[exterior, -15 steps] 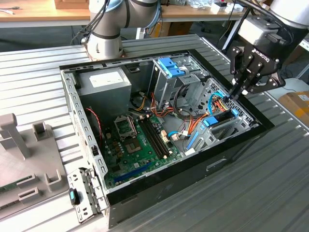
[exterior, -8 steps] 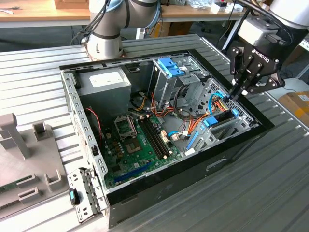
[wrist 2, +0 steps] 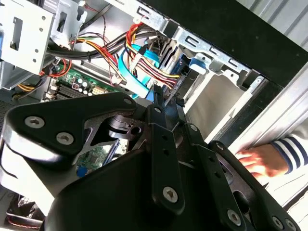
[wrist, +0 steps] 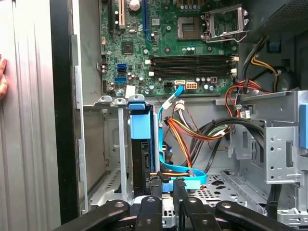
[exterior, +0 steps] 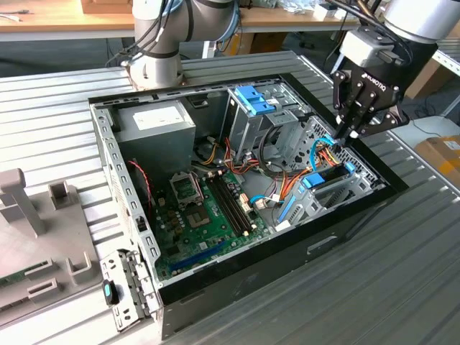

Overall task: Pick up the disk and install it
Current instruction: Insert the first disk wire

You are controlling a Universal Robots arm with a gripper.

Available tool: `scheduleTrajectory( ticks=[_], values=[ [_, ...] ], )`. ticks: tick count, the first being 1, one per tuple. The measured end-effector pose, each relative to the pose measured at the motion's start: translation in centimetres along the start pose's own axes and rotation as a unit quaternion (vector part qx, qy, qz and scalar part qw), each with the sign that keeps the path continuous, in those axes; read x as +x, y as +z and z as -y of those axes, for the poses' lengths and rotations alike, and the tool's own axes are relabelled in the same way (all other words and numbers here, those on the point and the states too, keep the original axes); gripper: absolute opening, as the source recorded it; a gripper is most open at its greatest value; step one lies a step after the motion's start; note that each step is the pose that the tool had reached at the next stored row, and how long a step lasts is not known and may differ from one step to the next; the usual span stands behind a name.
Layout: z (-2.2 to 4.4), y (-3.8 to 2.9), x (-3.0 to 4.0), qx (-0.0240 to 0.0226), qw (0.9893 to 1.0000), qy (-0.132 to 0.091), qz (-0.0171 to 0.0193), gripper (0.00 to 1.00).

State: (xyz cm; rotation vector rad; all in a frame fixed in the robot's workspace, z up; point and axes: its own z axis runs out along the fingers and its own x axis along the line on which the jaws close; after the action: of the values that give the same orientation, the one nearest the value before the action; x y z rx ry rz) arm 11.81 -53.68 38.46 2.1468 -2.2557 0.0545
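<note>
On the ribbed metal table [exterior: 65,115] we see the open computer case [exterior: 108,144], its green motherboard [exterior: 208,215] flat on the floor. Nearer the case's right end stands a bare metal cage topped by a blue latch [exterior: 255,97]. Further right, the disk [exterior: 327,180] sits on edge in the steel bay at the case's right corner; its long axis runs along the bay, its blue rail [wrist: 143,126] faces up and its dark casing looks smooth. The black gripper [exterior: 343,138] hangs just beside it, fingers [wrist: 153,185] drawn close together with only a thin gap; whether they pinch anything we cannot tell.
</note>
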Motion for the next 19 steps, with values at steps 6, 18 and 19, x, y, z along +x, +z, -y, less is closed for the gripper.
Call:
scheduleTrajectory(
  ticks=[6,18,19],
  values=[
    [0.00,0.64,0.02,0.0000,1.0000,0.000,-0.0001,0.24],
    [0.01,0.88,0.08,0.0000,1.0000,0.000,-0.0002,0.16],
    [0.01,0.88,0.08,0.0000,1.0000,0.000,-0.0002,0.16]
  ],
)
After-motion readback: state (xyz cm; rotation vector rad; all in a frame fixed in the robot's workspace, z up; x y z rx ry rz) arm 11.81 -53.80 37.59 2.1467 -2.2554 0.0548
